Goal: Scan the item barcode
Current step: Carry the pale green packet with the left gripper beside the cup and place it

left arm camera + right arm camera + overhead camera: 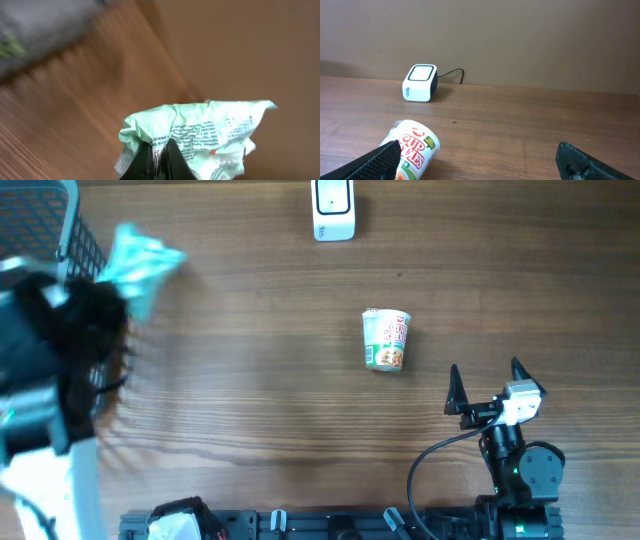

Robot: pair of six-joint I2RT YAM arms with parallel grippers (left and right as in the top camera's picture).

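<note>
- The green packet (200,132), crumpled and covered in small print, is held in the air at the far left of the tabletop (250,380). It sits just beside the basket (40,220), well apart from the scanner (333,208).
- The left jaws are clenched on the packet. Only the left wrist view shows this, with two dark fingertips (176,162) pinched together on its lower edge.
- From overhead the same packet is a pale teal smear next to the left arm (60,370). The arm is too blurred there for the grip or the print to be made out.
- No barcode can be told apart on the side of the packet that faces the left wrist camera.
- The scanner is a small white box at the far edge of the tabletop, right of the middle. The right wrist view shows its dark top window and a cable (451,75) leaving its back, only the first of which is clear from overhead.
- A cup of noodles (386,340) lies on its side near the middle, between the scanner and the right arm. Its red lettering reads best in the right wrist view.
- The right jaws are released and stand spread wide, empty, with the black fingers (455,390) near the front right of the tabletop and apart from the cup.
- The basket, dark mesh with a grey rim, shows clearly only in the overhead view.
</note>
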